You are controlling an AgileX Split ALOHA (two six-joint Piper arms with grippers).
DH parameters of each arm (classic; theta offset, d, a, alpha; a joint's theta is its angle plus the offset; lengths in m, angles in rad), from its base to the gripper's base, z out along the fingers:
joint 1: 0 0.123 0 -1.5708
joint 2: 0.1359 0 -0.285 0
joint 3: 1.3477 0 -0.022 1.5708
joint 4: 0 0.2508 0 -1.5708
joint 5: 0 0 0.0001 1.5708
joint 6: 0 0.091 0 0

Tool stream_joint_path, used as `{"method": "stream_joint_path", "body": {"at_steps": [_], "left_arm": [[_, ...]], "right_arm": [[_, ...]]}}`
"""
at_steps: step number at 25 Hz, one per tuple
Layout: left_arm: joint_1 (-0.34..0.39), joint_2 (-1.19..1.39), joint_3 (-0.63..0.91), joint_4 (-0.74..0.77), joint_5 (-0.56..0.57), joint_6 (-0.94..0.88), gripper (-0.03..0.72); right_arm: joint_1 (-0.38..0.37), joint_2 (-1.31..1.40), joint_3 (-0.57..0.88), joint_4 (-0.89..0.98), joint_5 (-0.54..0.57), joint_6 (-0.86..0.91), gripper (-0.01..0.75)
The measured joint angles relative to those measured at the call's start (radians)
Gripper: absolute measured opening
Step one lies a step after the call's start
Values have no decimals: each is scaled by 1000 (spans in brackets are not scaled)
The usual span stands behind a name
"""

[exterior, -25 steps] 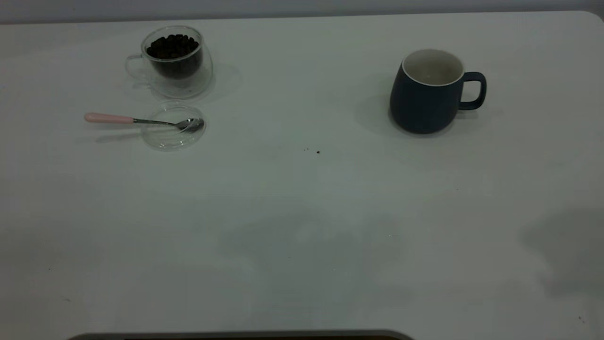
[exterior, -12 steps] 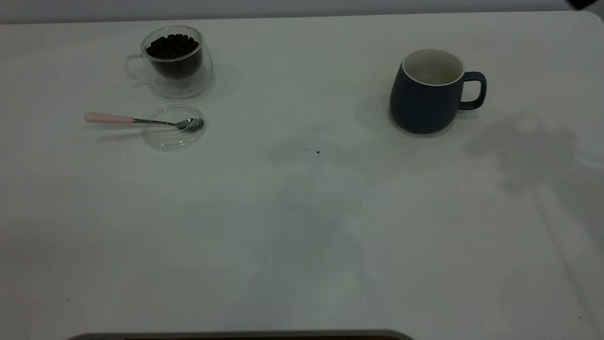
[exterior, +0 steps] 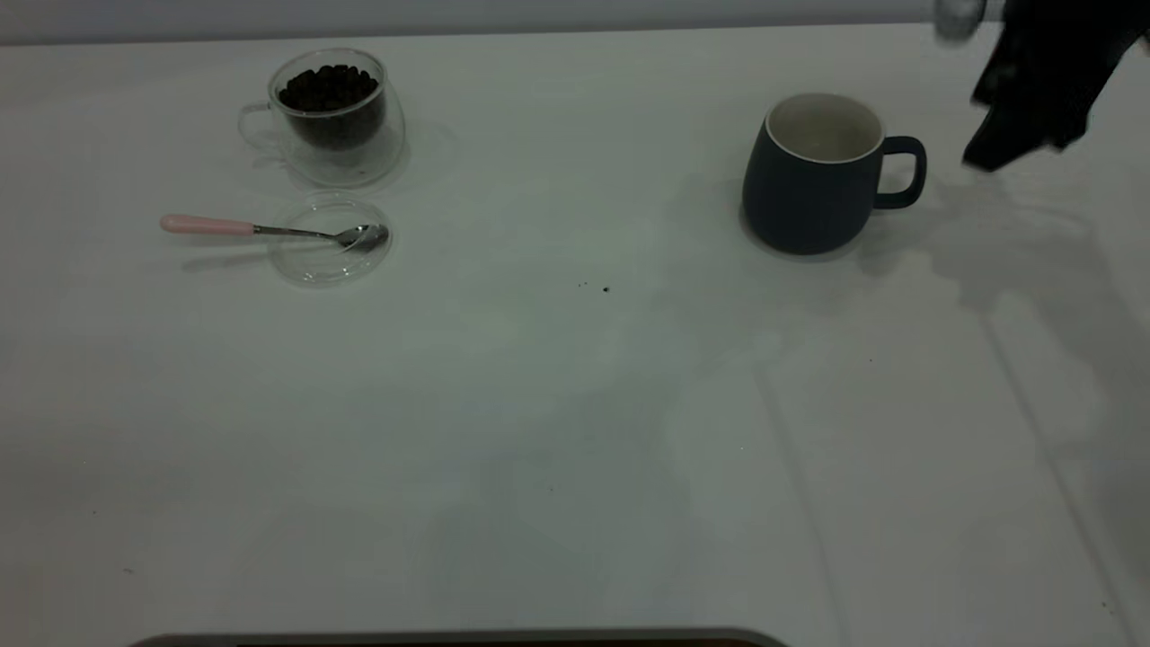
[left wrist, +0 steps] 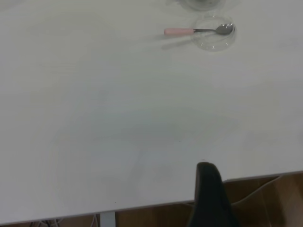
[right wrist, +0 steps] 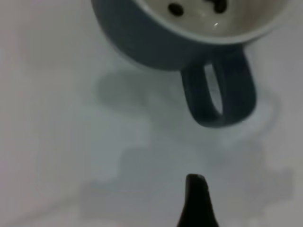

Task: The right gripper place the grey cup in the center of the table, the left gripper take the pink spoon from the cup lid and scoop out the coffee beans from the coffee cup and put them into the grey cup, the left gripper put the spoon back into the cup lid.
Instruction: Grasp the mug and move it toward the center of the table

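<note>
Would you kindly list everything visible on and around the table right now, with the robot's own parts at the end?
grey cup: one, dark grey with a pale inside, table's far right, upright, handle toward the right edge; a few dark bits lie inside it.
coffee cup: one, clear glass, far left, holding dark coffee beans.
cup lid: one, clear, just in front of the coffee cup.
pink spoon: one, pink handle, metal bowl resting in the lid.
dark specks: a few, near the table's middle.
table: one, white.
right end effector: one, black, above the far right corner, beside the grey cup's handle.
left end effector: one, black, over the table's edge.
</note>
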Motion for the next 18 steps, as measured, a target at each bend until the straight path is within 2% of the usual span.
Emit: {"method": "stream_joint_path", "body": {"at_steps": [3,7,12,18], "left_arm": [[0,0,0,0,0,0,539],[0,0,0,0,0,0,539],[0,0,0,0,0,0,539],[0,0,0,0,0,0,539]], "right_arm": [[-1,83,-55,16,-73,-118,589],[-8,140,-85,48,-118,-179,589],[-8,148,-87,90,-72,-246,589],[-3,148,-92,229,-23,-369,589]]}}
